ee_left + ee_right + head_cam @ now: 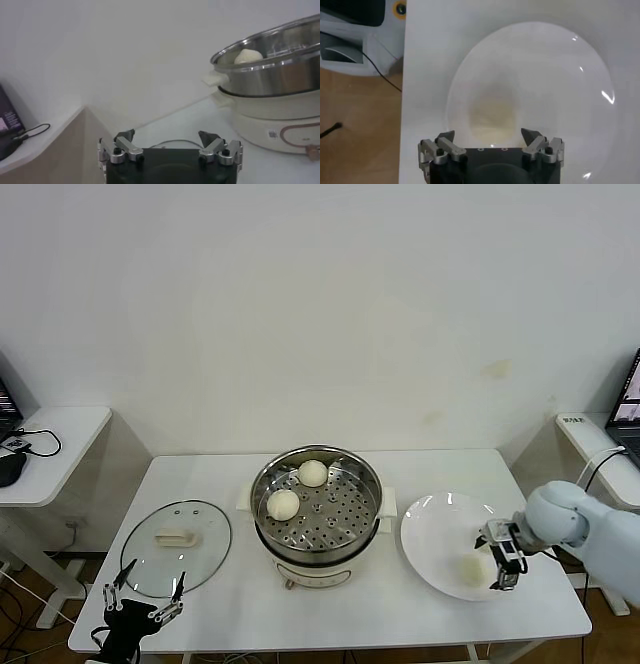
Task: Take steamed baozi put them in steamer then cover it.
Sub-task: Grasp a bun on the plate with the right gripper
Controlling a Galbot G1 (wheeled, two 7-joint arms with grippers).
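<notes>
Counting baozi: I see two steamed baozi (313, 473) (283, 504) in the steamer (366, 514), plus one blurred one (470, 569) on the plate (430, 534).
Baozi look: small, round, smooth, cream-white.
Steamer: shiny steel pot with perforated tray, mid-surface (230, 614).
Cover: glass lid (178, 547), lying flat left of the steamer.
Right hand (503, 560): released, fingers spread over the plate's bun, gripping nothing.
Left hand (143, 595): released, empty, at the front-left edge.
Hard to see: whether the right fingers touch the bun.
</notes>
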